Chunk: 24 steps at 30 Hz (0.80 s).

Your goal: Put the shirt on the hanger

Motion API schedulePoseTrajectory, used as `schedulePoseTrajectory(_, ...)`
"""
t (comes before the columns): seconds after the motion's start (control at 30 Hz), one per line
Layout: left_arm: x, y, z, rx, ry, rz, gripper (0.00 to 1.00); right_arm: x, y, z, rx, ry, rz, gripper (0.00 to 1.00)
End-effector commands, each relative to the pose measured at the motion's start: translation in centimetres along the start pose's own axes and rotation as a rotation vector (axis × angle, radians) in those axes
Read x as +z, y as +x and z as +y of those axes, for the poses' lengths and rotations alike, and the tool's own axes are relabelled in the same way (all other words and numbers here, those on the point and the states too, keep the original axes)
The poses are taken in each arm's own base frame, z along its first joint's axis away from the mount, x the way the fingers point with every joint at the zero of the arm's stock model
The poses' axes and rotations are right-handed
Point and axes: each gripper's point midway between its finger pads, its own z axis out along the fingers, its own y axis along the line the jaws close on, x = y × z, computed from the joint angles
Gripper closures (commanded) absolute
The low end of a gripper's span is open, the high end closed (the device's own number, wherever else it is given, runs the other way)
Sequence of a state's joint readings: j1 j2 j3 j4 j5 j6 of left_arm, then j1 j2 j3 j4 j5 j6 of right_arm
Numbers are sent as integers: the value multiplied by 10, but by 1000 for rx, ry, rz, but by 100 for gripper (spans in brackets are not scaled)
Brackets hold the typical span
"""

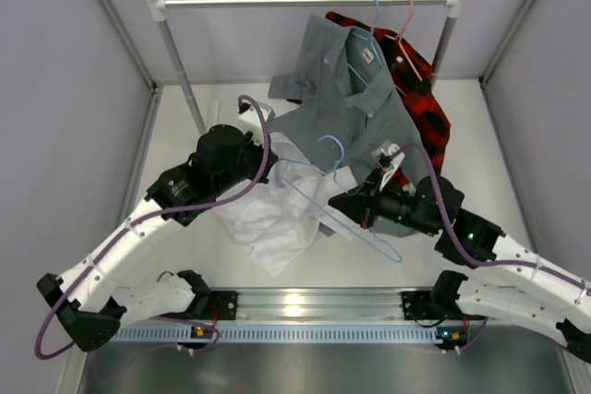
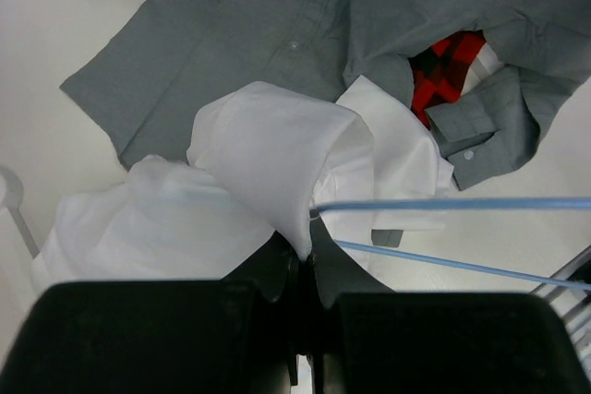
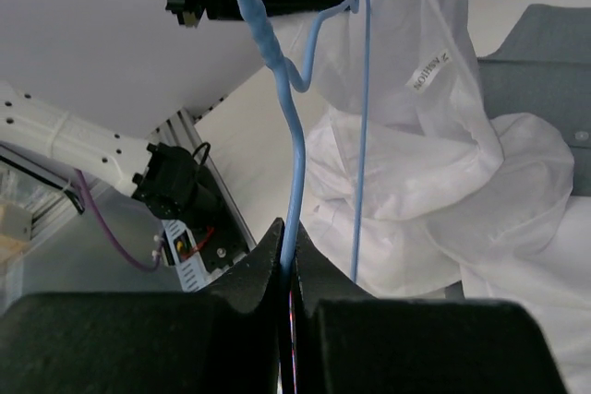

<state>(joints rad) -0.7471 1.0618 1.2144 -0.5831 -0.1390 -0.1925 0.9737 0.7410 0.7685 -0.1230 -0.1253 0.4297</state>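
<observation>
The white shirt [image 1: 263,219] lies crumpled on the table between the arms. My left gripper [image 1: 270,161] is shut on a fold of it; in the left wrist view the fabric [image 2: 268,154] rises in a peak from the closed fingertips [image 2: 305,254]. The light-blue hanger [image 1: 343,214] lies tilted over the shirt's right side, its hook [image 1: 329,141] toward the back. My right gripper [image 1: 358,206] is shut on its wire [image 3: 294,154], pinched between the jaws [image 3: 288,251]. Part of the shirt [image 3: 443,163] drapes by the hanger. Two hanger wires [image 2: 452,203] cross the left wrist view.
A clothes rack [image 1: 305,2] stands at the back. On it hang a grey shirt [image 1: 355,89] on a blue hanger and a red-and-black plaid shirt [image 1: 429,103] on a pink hanger; both trail onto the table. A metal rail [image 1: 314,306] runs along the near edge.
</observation>
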Motion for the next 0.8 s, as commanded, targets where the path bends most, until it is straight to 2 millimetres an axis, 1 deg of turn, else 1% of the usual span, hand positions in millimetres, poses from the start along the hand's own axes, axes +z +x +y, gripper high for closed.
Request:
schedulePoseTrajectory(0.0,-8,-16,-20,-6,114,-71,100,3,-67,23,12,-70,-201,100)
schedulePoseTrajectory(0.03,-11,-19,-26,9,149,-77,100,12,-67,24,16,-77,-193,100)
schedulePoseTrajectory(0.07,-14,-22,-37,24,216,-77,100,16,-69,27,17,-96,-189,100)
schedulePoseTrajectory(0.1,-22,-30,-51,39,291,-92,100,26,-73,28,16,-100,-186,100)
schedulePoseTrajectory(0.13,-24,-34,-54,42,312,-100,100,30,-74,27,18,-95,-182,100)
schedulePoseTrajectory(0.2,-33,-44,-58,31,331,-127,100,39,-79,18,27,-39,-195,100)
schedulePoseTrajectory(0.23,-38,-51,-58,26,331,-147,100,45,-81,3,35,34,-210,100)
schedulePoseTrajectory(0.33,-45,-55,-60,17,344,-162,100,51,-84,-9,45,103,-229,100)
schedulePoseTrajectory(0.4,-48,-57,-65,17,372,-164,100,54,-90,-4,33,75,-243,100)
schedulePoseTrajectory(0.43,-51,-57,-71,20,411,-158,100,56,-92,0,28,55,-250,100)
schedulePoseTrajectory(0.47,-54,-60,-76,22,437,-161,100,56,-99,15,12,-26,-269,100)
schedulePoseTrajectory(0.5,-58,-60,-84,24,486,-153,100,54,-107,20,11,-42,-293,100)
schedulePoseTrajectory(0.53,-60,-62,-87,19,505,-154,100,49,-119,26,8,-63,-342,100)
schedulePoseTrajectory(0.57,-66,-67,-93,13,536,-160,100,47,-124,26,9,-62,-369,100)
schedulePoseTrajectory(0.6,-73,-70,-97,12,566,-167,100,39,-133,28,8,-58,-409,100)
schedulePoseTrajectory(0.63,-82,-71,-106,18,625,-167,100,36,-142,25,1,-34,-447,100)
schedulePoseTrajectory(0.67,-89,-75,-110,14,651,-175,100,31,-153,27,-24,-7,-474,100)
schedulePoseTrajectory(0.7,-102,-85,-113,20,672,-207,100,32,-158,20,-36,52,-478,100)
schedulePoseTrajectory(0.77,-118,-92,-119,44,726,-235,100,30,-167,18,-98,133,-417,100)
